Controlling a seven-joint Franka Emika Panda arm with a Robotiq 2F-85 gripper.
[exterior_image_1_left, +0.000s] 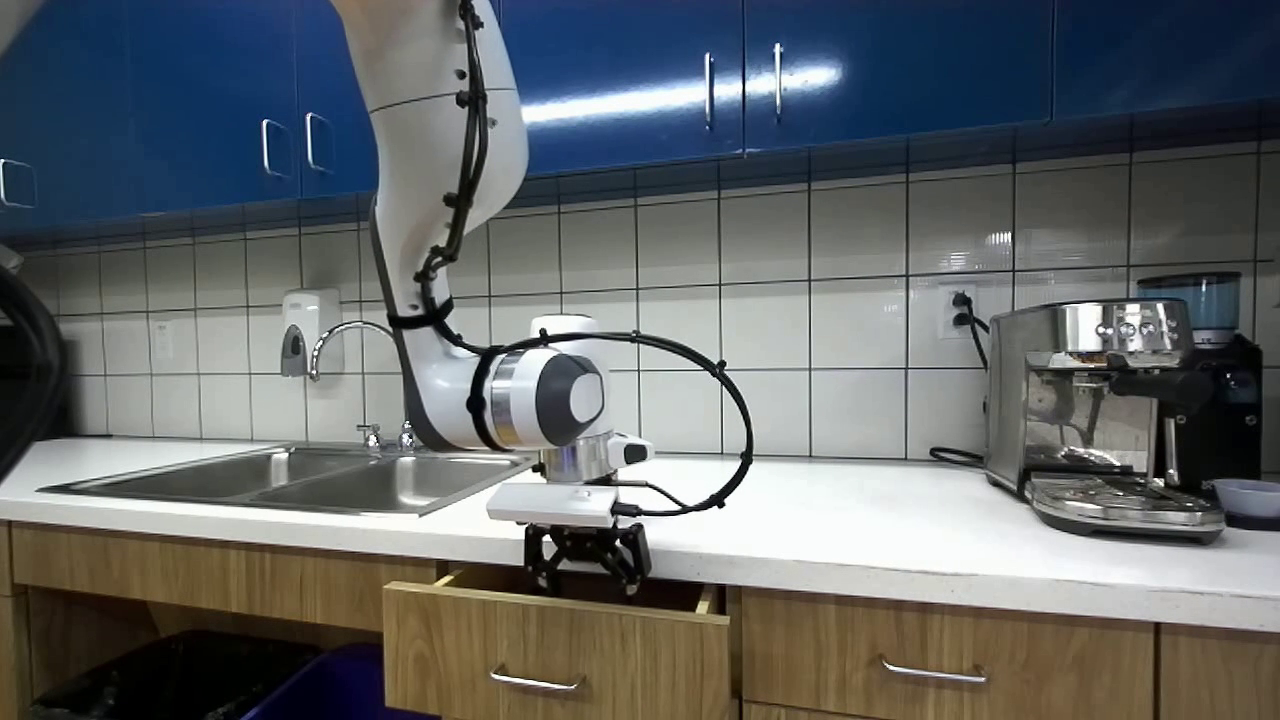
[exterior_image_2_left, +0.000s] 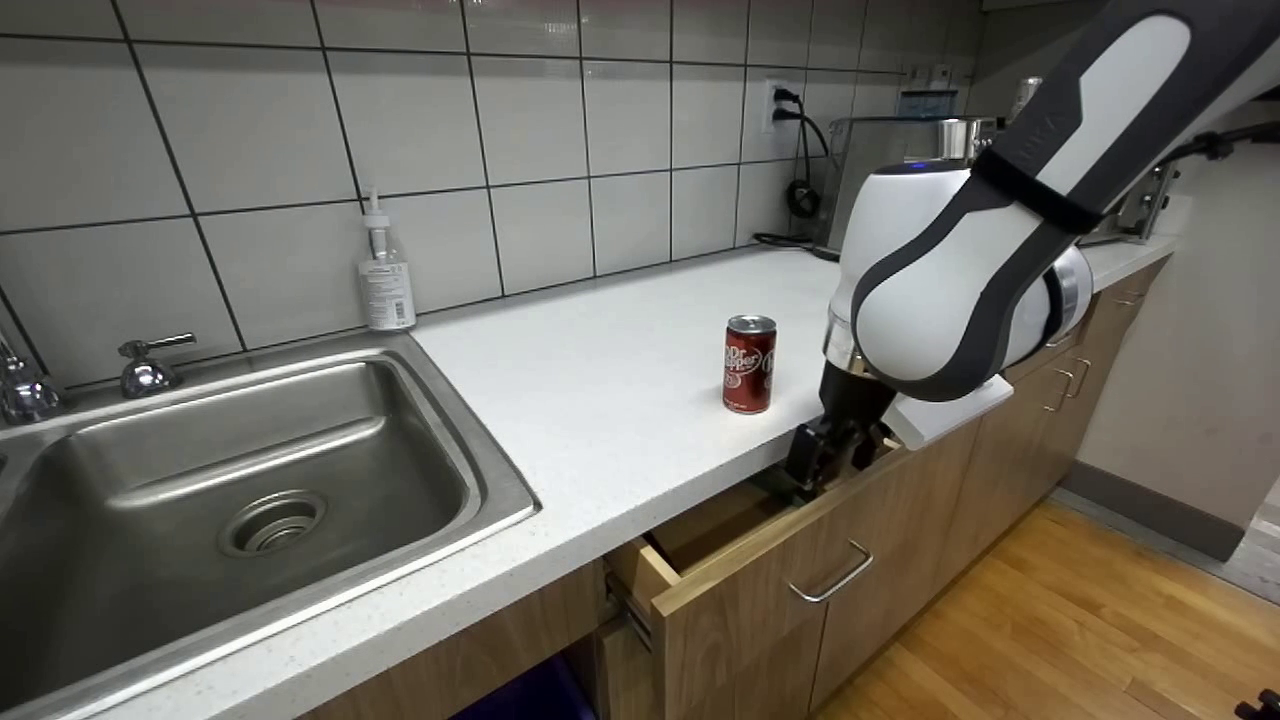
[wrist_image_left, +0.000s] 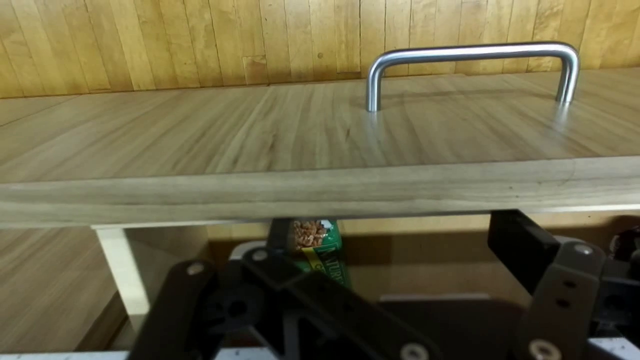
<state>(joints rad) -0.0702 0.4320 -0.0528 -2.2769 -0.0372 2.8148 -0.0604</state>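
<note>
My gripper (exterior_image_1_left: 590, 588) points down into the open wooden drawer (exterior_image_1_left: 557, 650), just behind its front panel. It also shows in an exterior view (exterior_image_2_left: 835, 470) and in the wrist view (wrist_image_left: 399, 232). Its fingers are wide apart with nothing held between them. In the wrist view a green snack wrapper (wrist_image_left: 327, 257) lies in the drawer beside the left finger, which partly hides it. Whether they touch I cannot tell. A dark item (wrist_image_left: 627, 245) shows at the right edge, mostly cut off. The drawer's metal handle (wrist_image_left: 472, 52) is on the outer face of the front panel.
A red Dr Pepper can (exterior_image_2_left: 749, 365) stands upright on the white counter (exterior_image_2_left: 600, 350) close to the arm. The counter edge overhangs the drawer. A steel sink (exterior_image_2_left: 270, 460), a soap bottle (exterior_image_2_left: 387, 280) and an espresso machine (exterior_image_1_left: 1100, 410) are around. Blue cabinets (exterior_image_1_left: 620, 80) hang above.
</note>
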